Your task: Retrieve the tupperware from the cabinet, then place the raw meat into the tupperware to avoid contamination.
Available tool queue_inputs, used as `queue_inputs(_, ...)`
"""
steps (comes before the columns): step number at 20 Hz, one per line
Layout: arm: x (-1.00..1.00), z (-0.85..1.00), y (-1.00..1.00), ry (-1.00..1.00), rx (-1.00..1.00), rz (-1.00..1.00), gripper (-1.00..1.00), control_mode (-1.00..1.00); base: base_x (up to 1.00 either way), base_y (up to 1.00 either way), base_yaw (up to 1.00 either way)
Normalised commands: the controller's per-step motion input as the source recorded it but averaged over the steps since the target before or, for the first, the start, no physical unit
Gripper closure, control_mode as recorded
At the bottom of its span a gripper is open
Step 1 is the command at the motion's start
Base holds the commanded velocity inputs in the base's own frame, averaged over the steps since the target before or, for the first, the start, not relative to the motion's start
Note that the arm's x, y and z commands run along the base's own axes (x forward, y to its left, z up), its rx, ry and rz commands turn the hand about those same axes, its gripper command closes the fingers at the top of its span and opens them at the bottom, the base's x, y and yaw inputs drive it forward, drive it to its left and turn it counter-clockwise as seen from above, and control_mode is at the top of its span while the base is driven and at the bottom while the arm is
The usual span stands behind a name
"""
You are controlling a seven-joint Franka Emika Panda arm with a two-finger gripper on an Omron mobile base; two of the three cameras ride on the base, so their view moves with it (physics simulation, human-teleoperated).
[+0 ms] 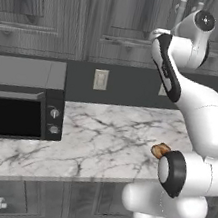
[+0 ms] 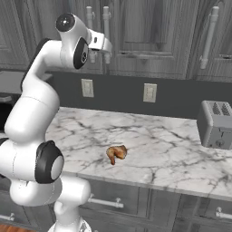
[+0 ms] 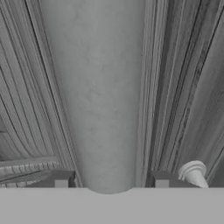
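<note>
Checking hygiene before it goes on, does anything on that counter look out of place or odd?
Yes: the raw meat lies bare on the marble counter, near its front edge, with no container under it. The toaster and microwave stand upright and look normal; nothing appears spilled.

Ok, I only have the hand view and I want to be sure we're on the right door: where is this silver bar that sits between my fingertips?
Observer: It's on the upper cabinet. The hand is at the low end of two upright bar handles side by side; I can't tell which one.
Operator: Is the door open yet?
Observer: No, the doors there all look flush and shut.
Operator: And the meat?
Observer: The raw meat lies bare on the marble counter, near the front edge.
Operator: Anything close to it?
Observer: No. A toaster stands well off to its right.
</note>
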Motion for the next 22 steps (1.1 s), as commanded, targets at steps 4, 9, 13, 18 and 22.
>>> queue_inputs(4, 0.21, -0.02, 0.01, 0.00, 0.00, 0.00, 1.00, -1.00, 0.00, 0.00, 0.00)
queue_inputs(9, 0.02, -0.01, 0.03, 0.00, 0.00, 0.00, 1.00, -1.00, 0.00, 0.00, 0.00)
queue_inputs(13, -0.12, 0.07, 0.18, 0.00, -0.03, 0.00, 1.00, -1.00, 0.00, 0.00, 0.00)
queue_inputs(18, -0.32, 0.08, 0.26, 0.00, -0.05, 0.00, 1.00, -1.00, 0.00, 0.00, 0.00)
queue_inputs(22, -0.57, 0.01, 0.36, 0.03, 0.00, -0.01, 1.00, -1.00, 0.00, 0.00, 0.00)
